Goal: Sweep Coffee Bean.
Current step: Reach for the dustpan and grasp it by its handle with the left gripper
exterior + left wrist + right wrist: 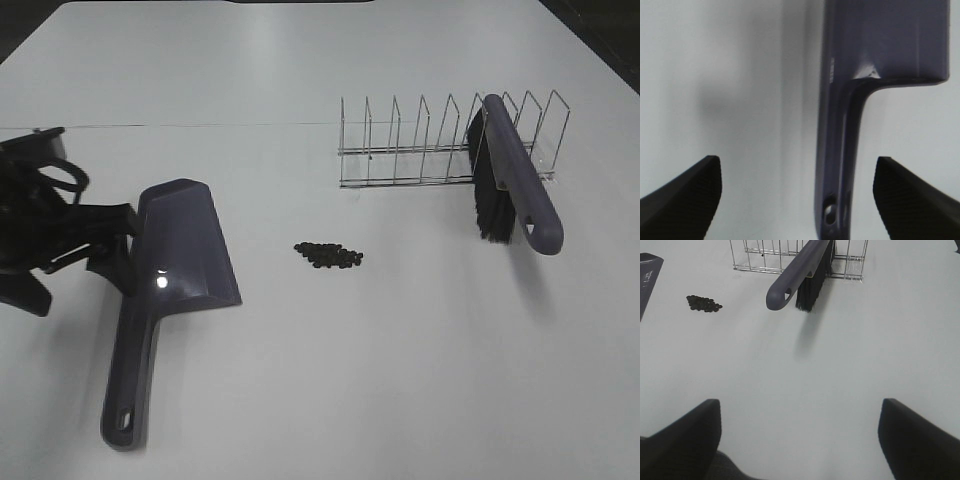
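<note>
The coffee beans lie in a small dark pile on the white table, also seen in the right wrist view. A purple dustpan lies to their left, its handle pointing toward the front edge. My left gripper is open at the pan's left side. In the left wrist view the handle lies between the wide-apart fingers of this gripper, untouched. A purple brush with black bristles leans in a wire rack. My right gripper is open and empty, short of the brush.
The wire dish rack stands at the back right and holds the brush; it also shows in the right wrist view. A corner of the dustpan shows there too. The right arm is out of the exterior high view.
</note>
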